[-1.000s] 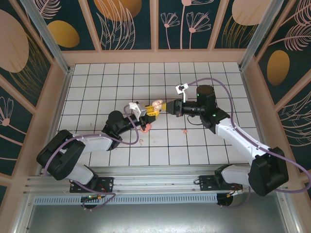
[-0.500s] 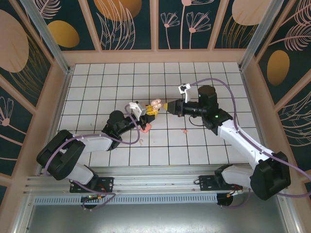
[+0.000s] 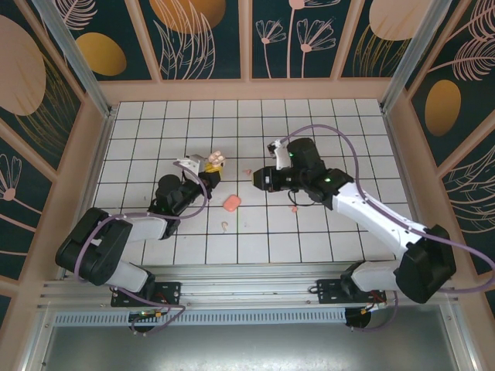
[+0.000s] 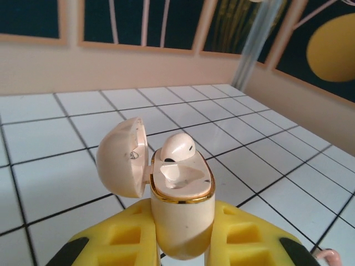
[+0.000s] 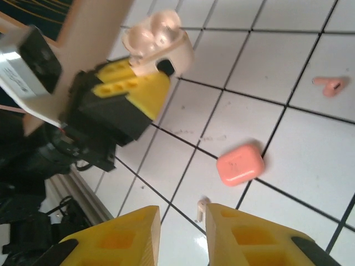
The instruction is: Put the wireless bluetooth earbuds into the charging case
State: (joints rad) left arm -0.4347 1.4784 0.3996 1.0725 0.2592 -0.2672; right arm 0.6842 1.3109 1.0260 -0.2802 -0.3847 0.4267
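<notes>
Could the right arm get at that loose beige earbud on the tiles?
Probably yes: the right gripper points its open jaws toward the beige earbud, with bare tile between. The pink case lies off to one side, apart from it.

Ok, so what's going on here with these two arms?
The left hand holds an open beige charging case above the table, with one beige earbud already seated in it. The right hand is open and empty, hovering over the tiled table. A closed pink case, a loose beige earbud and a pink earbud lie there, not yet picked up.
</notes>
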